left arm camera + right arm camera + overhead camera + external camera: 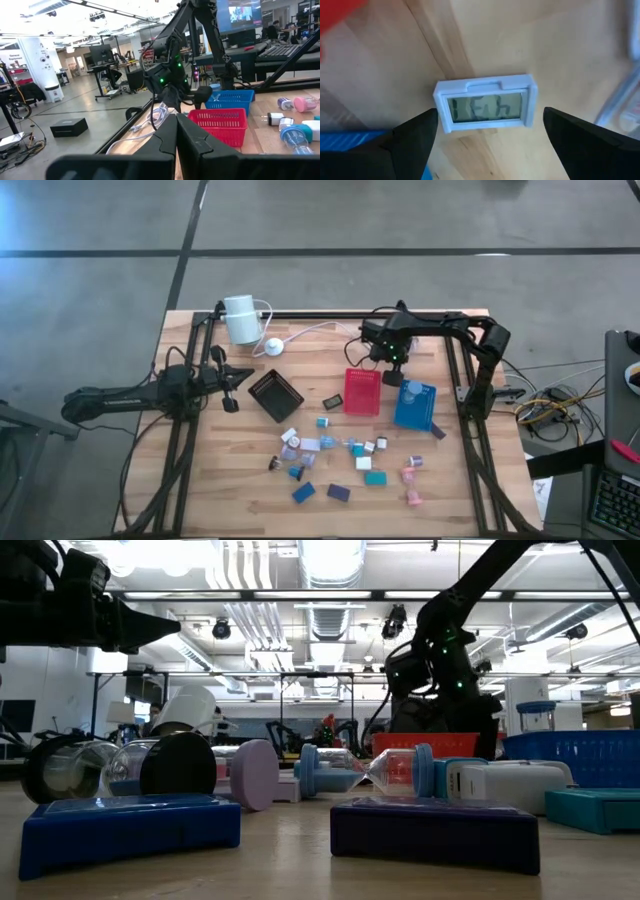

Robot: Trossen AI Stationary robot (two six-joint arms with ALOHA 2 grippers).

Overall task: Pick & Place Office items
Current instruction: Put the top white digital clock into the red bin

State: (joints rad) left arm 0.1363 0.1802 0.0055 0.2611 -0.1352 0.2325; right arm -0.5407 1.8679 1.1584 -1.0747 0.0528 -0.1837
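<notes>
**Pale-blue display block between spread fingers**

Lying flat on the wooden bench: small pale-blue rectangular display block, between red tray and blue tray. Right tool wide, straddling it, untouched. Left tool pinched closed, empty, at bench's left edge.

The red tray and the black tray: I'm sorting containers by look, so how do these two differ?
The red tray has lattice, basket-like walls; the black tray looks solid-walled. The red tray lies nearly square to the table edges, while the black tray is turned diagonally. The red tray lies near the table's middle beside the blue tray; the black tray lies toward the left arm. Both are small, open-topped and look empty.
</notes>
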